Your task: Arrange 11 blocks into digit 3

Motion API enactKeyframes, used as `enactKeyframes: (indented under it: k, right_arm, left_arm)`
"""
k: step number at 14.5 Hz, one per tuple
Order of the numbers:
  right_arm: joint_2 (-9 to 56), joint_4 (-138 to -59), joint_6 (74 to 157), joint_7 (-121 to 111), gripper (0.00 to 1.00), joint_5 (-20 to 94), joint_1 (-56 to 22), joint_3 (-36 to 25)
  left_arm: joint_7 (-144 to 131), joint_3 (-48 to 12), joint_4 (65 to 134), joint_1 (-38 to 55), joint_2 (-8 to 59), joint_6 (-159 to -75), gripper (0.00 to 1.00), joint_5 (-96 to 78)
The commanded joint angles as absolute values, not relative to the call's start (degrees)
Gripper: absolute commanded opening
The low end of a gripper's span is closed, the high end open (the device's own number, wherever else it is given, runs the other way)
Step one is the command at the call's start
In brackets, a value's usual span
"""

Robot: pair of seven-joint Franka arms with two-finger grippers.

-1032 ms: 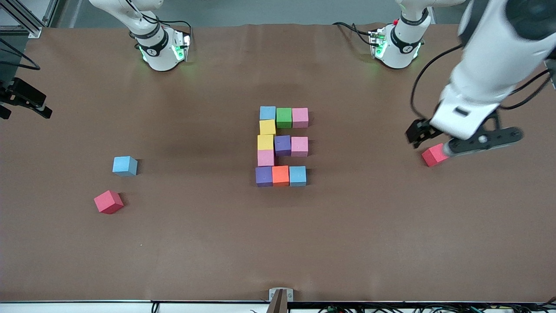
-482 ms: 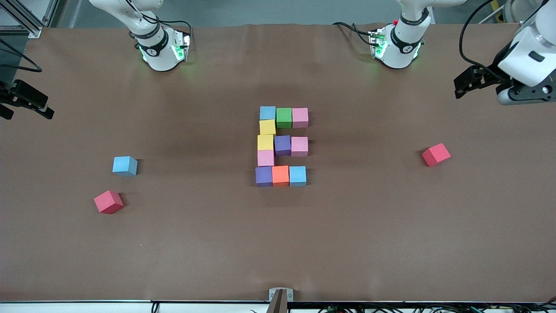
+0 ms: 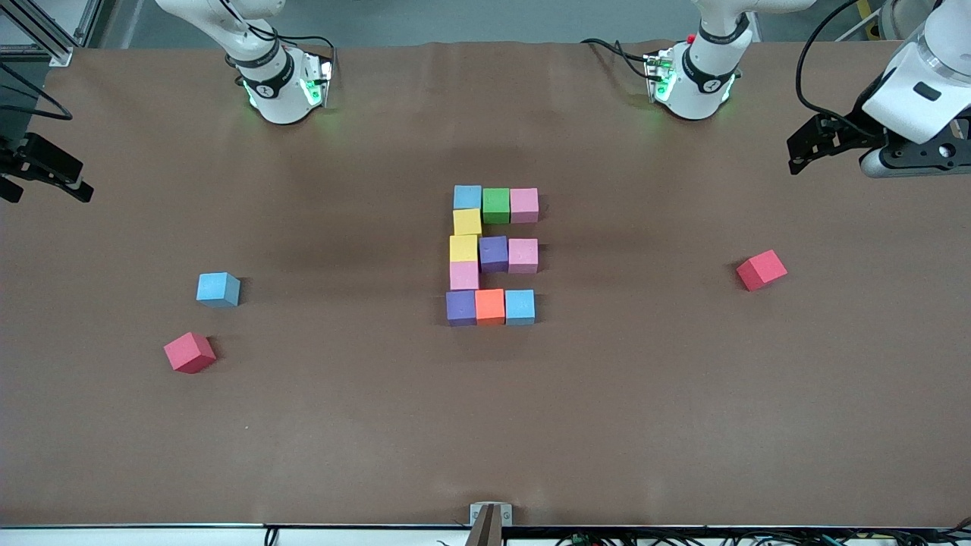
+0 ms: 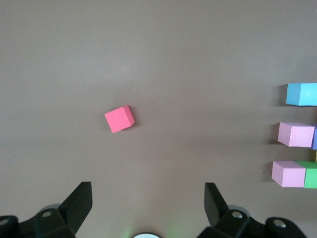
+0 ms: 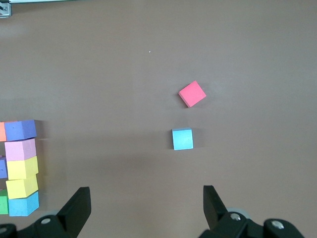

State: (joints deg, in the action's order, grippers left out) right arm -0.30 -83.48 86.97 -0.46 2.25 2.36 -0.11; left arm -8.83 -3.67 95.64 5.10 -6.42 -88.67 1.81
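Reading the digit 3 (image 3: pixel 493 256) as complete at table centre, eleven blocks touching. Left gripper (image 3: pixel 815 145) hangs open, empty, over its own table end, figure well apart toward centre. Right gripper (image 3: pixel 42 171) open, waiting, equally distant.

Left hand (image 3: pixel 804 144), right hand (image 3: pixel 42 171): both open, raised.

The brown table (image 3: pixel 683 425) carries the digit 3 (image 3: pixel 493 255), a loose blue cube (image 3: pixel 218 289) and two red cubes (image 3: pixel 190 353).
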Motion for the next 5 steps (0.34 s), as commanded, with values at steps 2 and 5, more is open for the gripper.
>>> enactKeyframes:
  k: [2,5]
  right_arm:
    - [-2.1,-85.5,88.0,-0.1,1.0,1.6,3.2,0.7]
    - [-2.1,-85.5,88.0,-0.1,1.0,1.5,3.2,0.8]
  left_arm:
    - [-8.9,-3.5,90.6,5.3,-2.8,-88.4,1.0,1.2]
    - [-8.4,-3.5,90.8,4.7,-2.5,-88.3,1.0,1.1]
